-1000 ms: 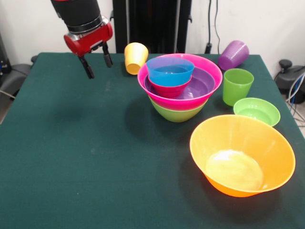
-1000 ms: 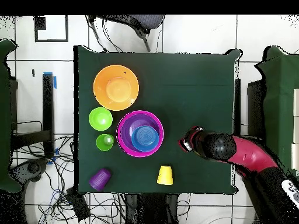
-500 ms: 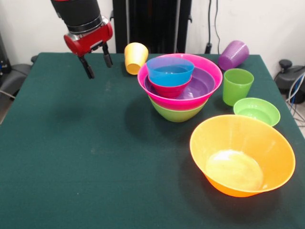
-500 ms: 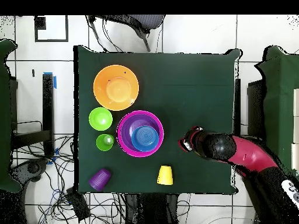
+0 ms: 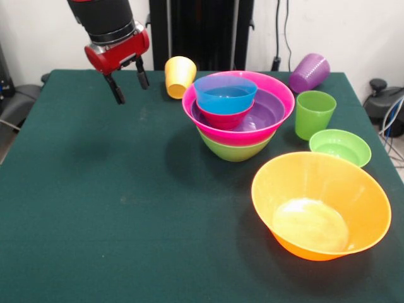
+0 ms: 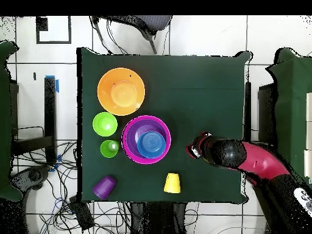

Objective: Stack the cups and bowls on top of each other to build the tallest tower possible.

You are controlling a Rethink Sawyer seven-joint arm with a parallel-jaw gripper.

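Above table's bare side, tool (image 5: 128, 81) hangs open, empty; tower (image 5: 238, 117) well apart, yellow cup (image 5: 179, 76) nearer

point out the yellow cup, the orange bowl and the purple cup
yellow cup (image 5: 179, 76), front view, its side wall
orange bowl (image 5: 328, 172), front view, inner wall
purple cup (image 5: 309, 72), front view, its ribbed side
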